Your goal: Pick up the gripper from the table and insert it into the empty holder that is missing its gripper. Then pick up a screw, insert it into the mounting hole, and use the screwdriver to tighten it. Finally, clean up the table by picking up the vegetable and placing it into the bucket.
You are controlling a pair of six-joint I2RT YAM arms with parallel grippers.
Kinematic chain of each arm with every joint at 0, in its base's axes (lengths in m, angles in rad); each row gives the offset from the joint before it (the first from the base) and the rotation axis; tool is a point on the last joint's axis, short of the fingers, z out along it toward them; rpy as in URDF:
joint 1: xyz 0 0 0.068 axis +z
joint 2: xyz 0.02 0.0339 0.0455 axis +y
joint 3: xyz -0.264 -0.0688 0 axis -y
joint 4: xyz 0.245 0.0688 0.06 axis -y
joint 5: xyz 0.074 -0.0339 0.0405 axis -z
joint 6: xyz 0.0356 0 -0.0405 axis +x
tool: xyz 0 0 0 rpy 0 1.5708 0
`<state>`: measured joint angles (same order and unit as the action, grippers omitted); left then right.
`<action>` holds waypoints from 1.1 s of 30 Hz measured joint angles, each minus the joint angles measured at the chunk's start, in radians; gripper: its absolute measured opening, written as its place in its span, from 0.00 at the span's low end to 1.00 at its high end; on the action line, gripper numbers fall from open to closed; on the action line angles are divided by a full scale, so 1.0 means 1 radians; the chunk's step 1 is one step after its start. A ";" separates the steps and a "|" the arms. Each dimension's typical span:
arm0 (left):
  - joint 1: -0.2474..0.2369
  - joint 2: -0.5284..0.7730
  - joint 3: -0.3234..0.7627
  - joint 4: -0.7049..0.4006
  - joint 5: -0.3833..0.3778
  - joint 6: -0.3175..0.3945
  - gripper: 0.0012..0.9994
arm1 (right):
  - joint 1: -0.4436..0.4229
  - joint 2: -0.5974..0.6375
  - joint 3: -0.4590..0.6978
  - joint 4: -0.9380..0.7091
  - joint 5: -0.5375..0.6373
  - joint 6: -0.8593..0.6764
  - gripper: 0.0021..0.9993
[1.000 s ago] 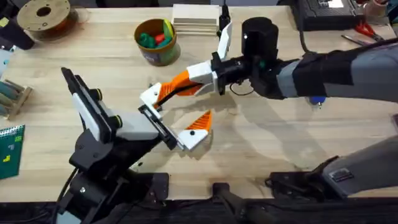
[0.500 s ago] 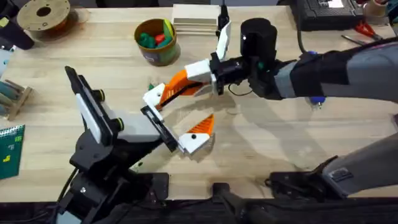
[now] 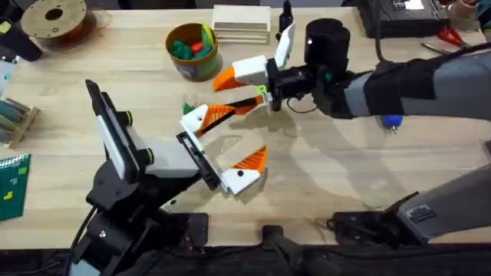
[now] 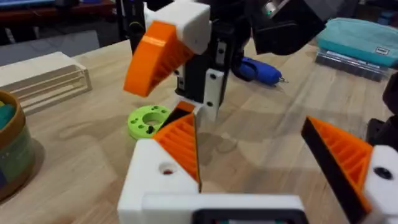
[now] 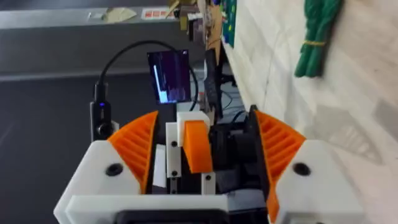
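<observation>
The orange gripper (image 3: pixel 220 113) (image 4: pixel 181 138) sits on the holder (image 3: pixel 192 120), the white far finger mount of my left arm. My left gripper (image 3: pixel 245 132) (image 4: pixel 249 124) is open, with nothing between its fingers. Just beyond it my right gripper (image 3: pixel 232 92) (image 5: pixel 205 118) hovers open, and the orange tip shows between its fingers, untouched. The dark-green vegetable (image 3: pixel 186 108) (image 5: pixel 314 37) lies on the table (image 3: pixel 330 169) near the holder. The bucket (image 3: pixel 192 65) stands behind it. The blue screwdriver (image 3: pixel 391 121) (image 4: pixel 261 70) lies under my right arm. The screw stands in a hole of the lime-green ring.
A lime-green ring (image 4: pixel 148 120) lies under the right gripper. A brown filament spool (image 3: pixel 54 19) sits at the far left and a pale wooden stack (image 3: pixel 242 21) beside the bucket. Scissors (image 3: pixel 453 34) lie at the far right and a green board (image 3: pixel 11 184) at the left edge.
My right gripper has opened and drawn back up and to the right, away from the left arm's far finger. The orange tip has stayed on that mount. The left arm has shifted slightly.
</observation>
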<state>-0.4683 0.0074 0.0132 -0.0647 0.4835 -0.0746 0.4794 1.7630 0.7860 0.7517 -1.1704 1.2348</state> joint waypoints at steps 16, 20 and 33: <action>0.000 0.000 0.000 0.000 0.003 0.000 0.99 | -0.264 0.000 0.247 -0.413 0.133 -0.400 0.80; 0.000 0.000 0.000 0.000 0.003 0.002 0.99 | -0.272 0.000 0.382 -0.769 0.225 -0.606 0.80; 0.000 0.000 0.000 0.000 0.004 0.007 0.99 | -0.012 0.000 0.603 -1.465 0.990 -1.207 0.80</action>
<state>-0.4683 0.0071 0.0132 -0.0647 0.4877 -0.0677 0.4677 1.7630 1.3895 -0.7135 -0.1806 0.0274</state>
